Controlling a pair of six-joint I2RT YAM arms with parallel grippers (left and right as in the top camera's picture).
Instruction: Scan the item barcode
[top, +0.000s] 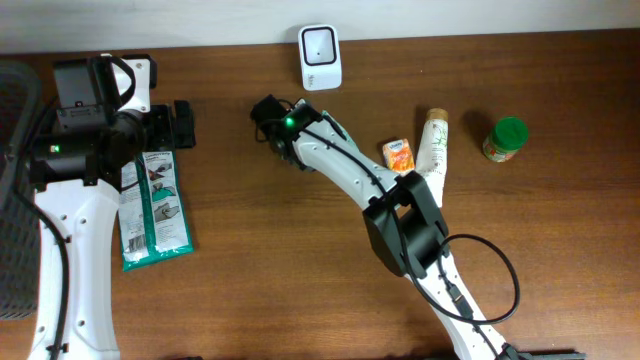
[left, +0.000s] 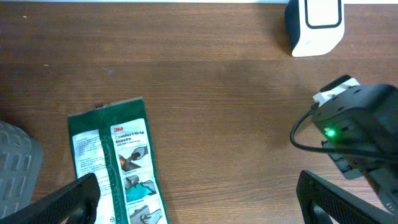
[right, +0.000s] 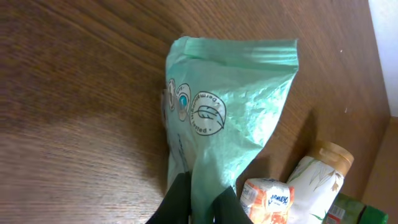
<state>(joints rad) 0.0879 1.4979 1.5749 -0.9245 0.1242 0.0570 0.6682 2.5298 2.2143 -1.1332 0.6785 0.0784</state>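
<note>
R gripper (right: 200, 200) is pinched shut on one end of the thin green bag (right: 231, 106), so the printed side spreads out in front of it. No barcode is visible there, only round logos. Gripper w/ bag is near the scanner (top: 320, 57), front-left of it, probably to bring the code to its window. L gripper (left: 199, 202) stands wide and empty, well left of scanner above the glove packet (top: 152, 210), out of the way. Bare table (top: 230, 250) btw. bag and scanner; the table edge is just behind scanner. The orange box (top: 398, 154), bottle (top: 434, 148) and jar (top: 505, 140) are right of scanner, apart.
</note>
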